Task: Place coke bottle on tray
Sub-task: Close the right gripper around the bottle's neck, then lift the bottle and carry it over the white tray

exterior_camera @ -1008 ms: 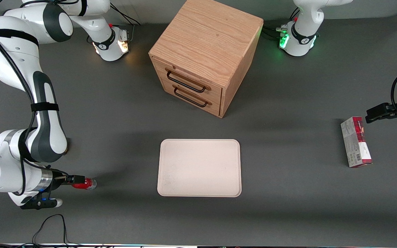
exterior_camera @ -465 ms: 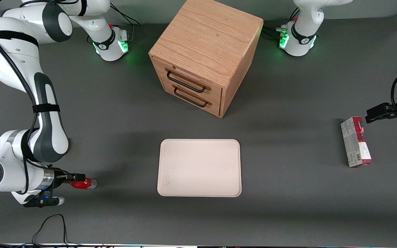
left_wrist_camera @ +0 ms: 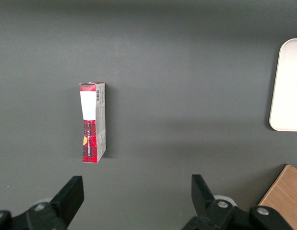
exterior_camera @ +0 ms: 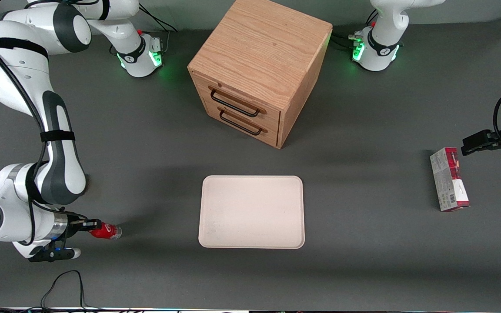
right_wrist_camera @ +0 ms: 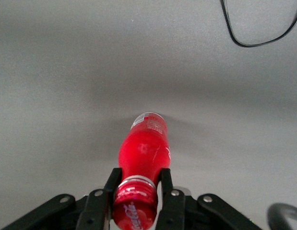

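The coke bottle [exterior_camera: 106, 231], small and red with a clear base, stands upright toward the working arm's end of the table, well apart from the tray [exterior_camera: 251, 211]. My right gripper [exterior_camera: 95, 226] is shut on the bottle's neck just below the red cap. In the right wrist view both black fingers [right_wrist_camera: 112, 186] press against the neck of the bottle [right_wrist_camera: 144, 148], and the gripper [right_wrist_camera: 137, 186] holds it with the base pointing away from the wrist. The cream-white tray lies flat with nothing on it, in front of the cabinet's drawers.
A wooden two-drawer cabinet [exterior_camera: 259, 69] stands farther from the front camera than the tray. A red-and-grey carton [exterior_camera: 449, 179] lies toward the parked arm's end. A black cable [exterior_camera: 65, 284] loops on the table nearer the camera than the gripper.
The right arm's wrist shifted slightly and the bottle's neck tilted a little with it; the bottle has stayed at almost the same spot. The arm's base light went from amber to green.
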Robot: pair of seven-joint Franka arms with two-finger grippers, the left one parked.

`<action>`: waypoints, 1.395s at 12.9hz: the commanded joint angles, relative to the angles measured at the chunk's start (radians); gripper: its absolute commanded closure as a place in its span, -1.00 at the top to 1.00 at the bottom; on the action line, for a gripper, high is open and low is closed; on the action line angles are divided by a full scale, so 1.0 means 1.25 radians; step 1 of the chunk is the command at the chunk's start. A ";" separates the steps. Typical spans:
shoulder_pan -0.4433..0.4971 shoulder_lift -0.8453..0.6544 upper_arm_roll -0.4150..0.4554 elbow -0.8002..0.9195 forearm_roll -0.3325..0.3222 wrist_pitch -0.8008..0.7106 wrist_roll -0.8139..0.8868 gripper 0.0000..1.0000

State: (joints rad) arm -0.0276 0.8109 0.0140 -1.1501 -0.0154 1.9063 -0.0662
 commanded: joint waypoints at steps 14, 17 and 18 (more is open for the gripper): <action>0.002 -0.253 0.004 0.120 -0.009 -0.350 -0.044 -1.00; 0.005 -0.325 0.007 0.120 -0.009 -0.424 -0.045 -1.00; 0.009 -0.326 0.010 0.121 -0.007 -0.424 -0.044 -1.00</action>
State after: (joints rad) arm -0.0249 0.4227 0.0214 -0.9899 -0.0164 1.3859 -0.0989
